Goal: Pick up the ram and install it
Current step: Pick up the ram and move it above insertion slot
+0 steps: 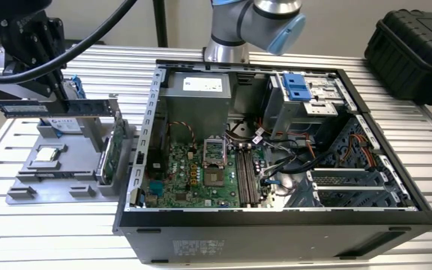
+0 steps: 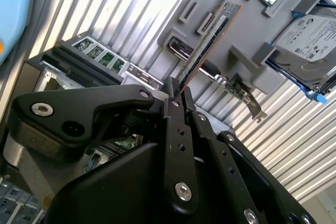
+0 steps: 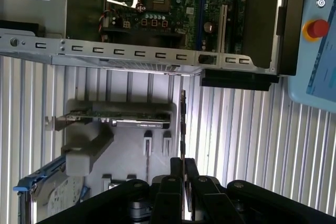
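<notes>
The ram (image 1: pixel 21 107) is a thin bluish-green stick with dark chips, held level in the air above the grey holder tray (image 1: pixel 32 188) at the exterior view's left. My gripper (image 1: pixel 54 100) is shut on it near its middle. In both wrist views the ram (image 2: pixel 207 40) (image 3: pixel 182 121) shows edge-on, sticking out from between the black fingertips of the gripper (image 2: pixel 176 95) (image 3: pixel 182 163). The open computer case (image 1: pixel 153 101) lies to the exterior view's right of the tray. The long memory slots (image 1: pixel 247 175) run along its green motherboard (image 1: pixel 193 180).
The tray carries a square silver processor (image 1: pixel 47 154), an upright green expansion card (image 1: pixel 111 152) and a hard drive (image 1: pixel 66 124). A power supply (image 1: pixel 197 93) and cables fill the case's far part. A black box (image 1: pixel 418 39) stands at the back right, a pendant (image 3: pixel 315 30) beside the case.
</notes>
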Available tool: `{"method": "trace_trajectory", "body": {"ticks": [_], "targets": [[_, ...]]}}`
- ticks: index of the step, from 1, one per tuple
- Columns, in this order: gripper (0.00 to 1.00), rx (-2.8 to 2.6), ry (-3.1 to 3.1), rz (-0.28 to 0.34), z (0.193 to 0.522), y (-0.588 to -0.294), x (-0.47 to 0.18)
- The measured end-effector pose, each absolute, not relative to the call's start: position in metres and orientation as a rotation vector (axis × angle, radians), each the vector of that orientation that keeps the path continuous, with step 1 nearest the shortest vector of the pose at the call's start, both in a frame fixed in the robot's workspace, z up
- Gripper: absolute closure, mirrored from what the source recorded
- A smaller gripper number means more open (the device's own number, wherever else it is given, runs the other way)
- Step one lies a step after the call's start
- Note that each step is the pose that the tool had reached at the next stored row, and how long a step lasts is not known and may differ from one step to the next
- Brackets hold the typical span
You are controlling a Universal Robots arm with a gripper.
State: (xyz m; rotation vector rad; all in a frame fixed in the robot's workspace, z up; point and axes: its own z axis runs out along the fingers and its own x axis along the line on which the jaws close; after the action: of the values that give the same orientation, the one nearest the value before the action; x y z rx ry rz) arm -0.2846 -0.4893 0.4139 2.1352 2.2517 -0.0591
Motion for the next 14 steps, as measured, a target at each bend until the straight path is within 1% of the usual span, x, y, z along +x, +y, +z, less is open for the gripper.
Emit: {"method": "trace_trajectory", "body": {"ticks": [14], "targets": [[1.0, 2.135, 2.252, -0.059, 0.415, -0.489, -0.273]]}}
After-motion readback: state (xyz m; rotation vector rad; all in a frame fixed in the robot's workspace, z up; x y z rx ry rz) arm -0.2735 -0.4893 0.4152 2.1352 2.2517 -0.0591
